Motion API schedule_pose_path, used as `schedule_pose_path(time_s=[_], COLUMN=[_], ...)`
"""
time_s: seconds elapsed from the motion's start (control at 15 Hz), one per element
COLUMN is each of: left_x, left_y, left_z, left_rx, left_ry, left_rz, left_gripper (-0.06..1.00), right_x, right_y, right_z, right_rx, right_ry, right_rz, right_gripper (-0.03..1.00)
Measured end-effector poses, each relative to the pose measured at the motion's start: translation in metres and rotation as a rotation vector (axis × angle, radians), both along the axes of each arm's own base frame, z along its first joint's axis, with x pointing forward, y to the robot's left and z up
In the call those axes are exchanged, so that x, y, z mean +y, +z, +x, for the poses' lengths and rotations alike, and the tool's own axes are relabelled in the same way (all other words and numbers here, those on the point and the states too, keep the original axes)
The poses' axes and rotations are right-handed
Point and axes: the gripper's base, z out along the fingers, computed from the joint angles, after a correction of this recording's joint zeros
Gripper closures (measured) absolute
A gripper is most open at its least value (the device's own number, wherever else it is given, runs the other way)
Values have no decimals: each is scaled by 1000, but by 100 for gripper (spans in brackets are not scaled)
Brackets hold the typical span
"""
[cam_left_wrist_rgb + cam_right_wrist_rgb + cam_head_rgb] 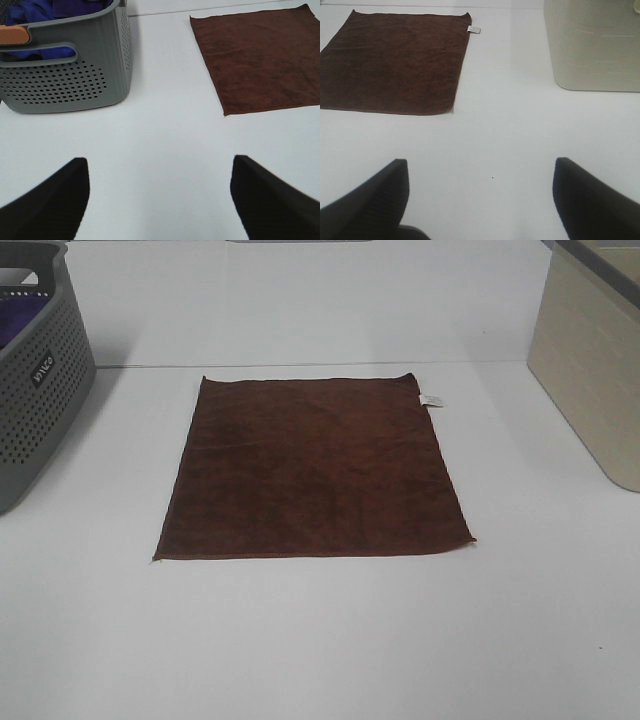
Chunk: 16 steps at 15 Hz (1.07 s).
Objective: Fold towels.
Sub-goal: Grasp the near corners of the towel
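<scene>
A brown towel [310, 468] lies flat and unfolded in the middle of the white table, with a small white tag [430, 399] at its far right corner. It also shows in the left wrist view [260, 57] and the right wrist view [395, 60]. My left gripper [159, 197] is open and empty, above bare table short of the towel's near left corner. My right gripper [480, 197] is open and empty, above bare table short of the towel's near right corner. Neither gripper shows in the high view.
A grey perforated basket [35, 380] stands at the table's left edge; the left wrist view shows it [65, 65] holding blue and purple cloth [50, 10]. A beige bin [595, 360] stands at the right edge, also in the right wrist view [592, 45].
</scene>
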Motion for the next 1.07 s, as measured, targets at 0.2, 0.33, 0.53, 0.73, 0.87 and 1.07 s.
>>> schedule_pose_path(time_s=[0.2, 0.33, 0.53, 0.73, 0.87, 1.07], left_x=[0, 0, 0, 0, 0, 0], left_y=[0, 0, 0, 0, 0, 0], left_z=[0, 0, 0, 0, 0, 0], left_rx=[0, 0, 0, 0, 0, 0], left_ry=[0, 0, 0, 0, 0, 0], left_rz=[0, 0, 0, 0, 0, 0], left_gripper=[22, 22, 22, 22, 22, 22], right_x=[0, 0, 0, 0, 0, 0], right_y=[0, 0, 0, 0, 0, 0], right_z=[0, 0, 0, 0, 0, 0], right_rx=[0, 0, 0, 0, 0, 0], right_ry=[0, 0, 0, 0, 0, 0], right_rz=[0, 0, 0, 0, 0, 0], right_gripper=[20, 20, 20, 20, 20, 20])
